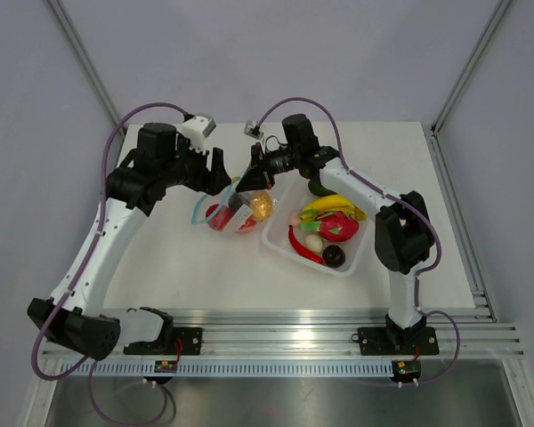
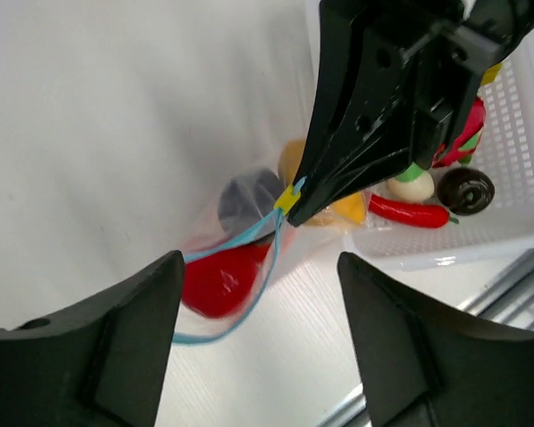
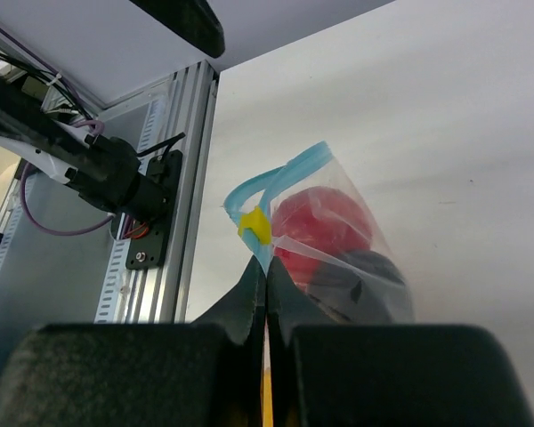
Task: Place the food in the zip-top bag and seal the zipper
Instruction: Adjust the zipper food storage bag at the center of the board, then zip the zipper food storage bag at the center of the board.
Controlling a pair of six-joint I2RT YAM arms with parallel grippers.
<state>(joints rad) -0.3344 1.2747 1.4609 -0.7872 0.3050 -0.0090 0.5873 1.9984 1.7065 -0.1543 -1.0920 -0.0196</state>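
Zipper (image 3: 294,165): pinched at the yellow slider (image 3: 254,226) by right claw (image 3: 265,271), clamped tight. Left claw (image 2: 258,302) wide, empty, poised above. Bag (image 1: 234,212) on table, beside tray (image 1: 360,256), red food (image 3: 325,218) inside, mouth gaping. Best: pin far corner with left claw, then draw slider straight along strip, low, steady.

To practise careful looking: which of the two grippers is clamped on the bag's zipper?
The right gripper: shut on the blue zipper at its yellow slider; the left gripper stands open, holding nothing.
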